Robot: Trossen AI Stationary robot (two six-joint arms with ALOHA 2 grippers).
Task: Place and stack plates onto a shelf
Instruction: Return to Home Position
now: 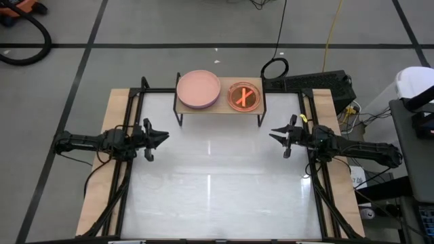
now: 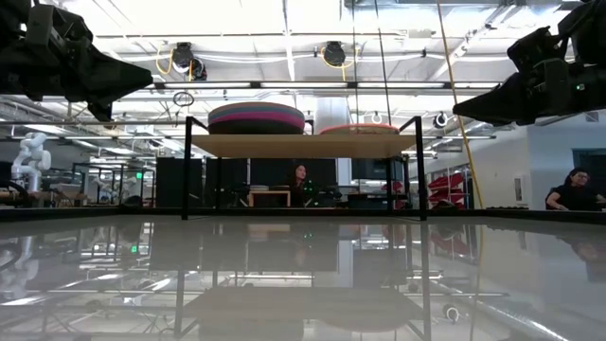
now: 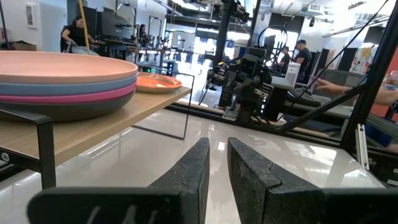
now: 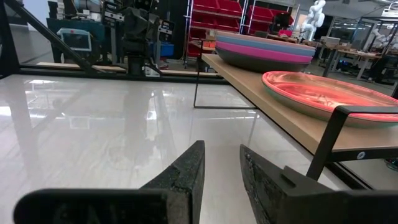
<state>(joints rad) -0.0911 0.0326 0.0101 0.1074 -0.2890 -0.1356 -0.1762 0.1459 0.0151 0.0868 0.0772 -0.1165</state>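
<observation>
The shelf [image 1: 218, 109] stands at the table's far middle on thin black legs. On its left half sits a stack of larger plates [image 1: 199, 89], a dusty pink one on top, with blue, magenta and dark grey below [image 3: 62, 87]. On its right half sits a stack of smaller translucent plates [image 1: 244, 97], the top one orange-pink [image 4: 323, 93]. My left gripper [image 1: 167, 137] hovers at the table's left side and my right gripper [image 1: 272, 135] at its right side. Both point level toward the table's middle, slightly open, with nothing between the fingers [image 3: 217, 144] [image 4: 221, 149].
The glossy white tabletop [image 1: 217, 183] lies between the two arms. Black frame rails [image 1: 125, 169] run along both table sides. Cables and equipment [image 1: 319, 85] sit behind the shelf's right end. People sit in the room beyond the table [image 2: 573, 189].
</observation>
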